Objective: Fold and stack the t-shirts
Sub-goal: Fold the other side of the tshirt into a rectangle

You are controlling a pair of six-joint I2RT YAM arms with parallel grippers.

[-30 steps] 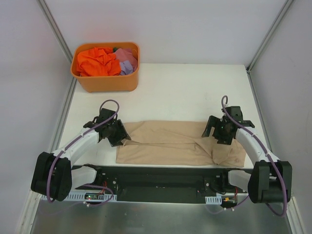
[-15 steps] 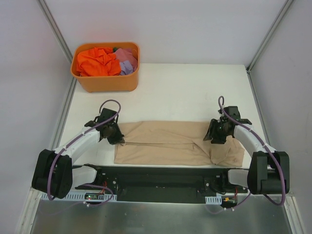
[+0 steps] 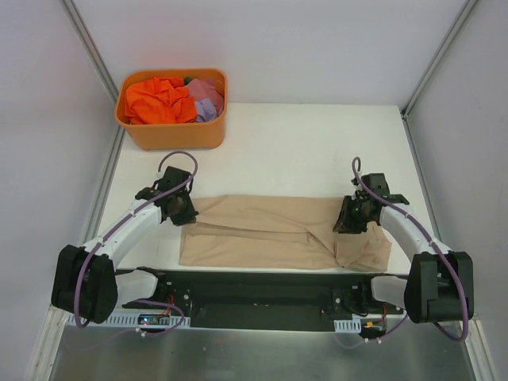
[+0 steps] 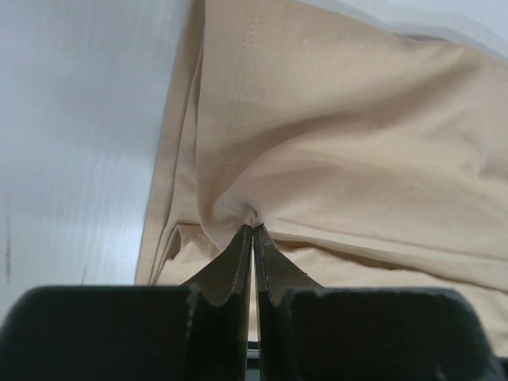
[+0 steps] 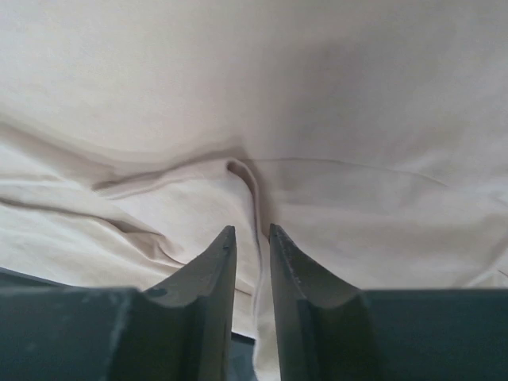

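A beige t-shirt (image 3: 270,234) lies spread flat across the lower middle of the overhead view, a wide, partly folded band of cloth near the front edge of a white table (image 3: 309,147). At the shirt's upper left corner, the left gripper (image 4: 253,232) has its jaws pressed fully together, pinching a small pucker of beige cloth beside a stitched hem. At the shirt's right end, the right gripper (image 5: 252,232) has its jaws drawn close, with only a narrow gap, not yet clamped on a raised ridge of the same cloth that runs down between the fingers. Both arms reach in from the bottom corners of the frame. Well apart from the shirt, in the upper left of the frame, an orange tub (image 3: 175,139) holds a crumpled orange t-shirt (image 3: 155,99) and a lilac t-shirt (image 3: 208,101).
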